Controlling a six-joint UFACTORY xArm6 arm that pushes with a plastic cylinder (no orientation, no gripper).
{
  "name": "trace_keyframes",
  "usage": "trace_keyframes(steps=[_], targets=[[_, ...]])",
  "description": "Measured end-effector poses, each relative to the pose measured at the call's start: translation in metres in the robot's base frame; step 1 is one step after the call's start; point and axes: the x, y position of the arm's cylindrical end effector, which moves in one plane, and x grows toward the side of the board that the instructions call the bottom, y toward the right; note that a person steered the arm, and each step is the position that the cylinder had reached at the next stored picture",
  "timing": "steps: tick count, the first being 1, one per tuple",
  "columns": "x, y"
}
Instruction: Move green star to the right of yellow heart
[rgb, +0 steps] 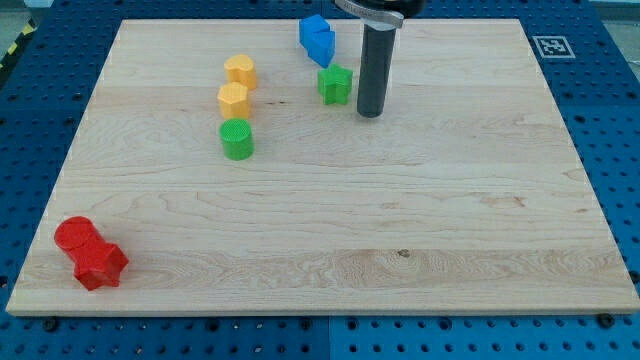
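Observation:
The green star (335, 84) lies near the view's top centre. Two yellow blocks stand to its left, an upper one (240, 71) and a lower one (233, 99), touching or nearly so. I cannot tell which of them is the heart. My tip (369, 113) rests on the board just right of the green star and slightly below it, with a small gap between them. The dark rod rises from the tip to the view's top edge.
Two blue blocks (317, 38) sit together just above the green star. A green cylinder (237, 139) stands below the yellow blocks. Two red blocks (78, 238) (103, 264) lie at the view's bottom left. The wooden board (400, 220) sits on a blue perforated table.

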Motion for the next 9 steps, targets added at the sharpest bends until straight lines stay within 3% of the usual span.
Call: trace_keyframes(steps=[2,9], targets=[[-0.035,-0.023],[-0.022,-0.072]])
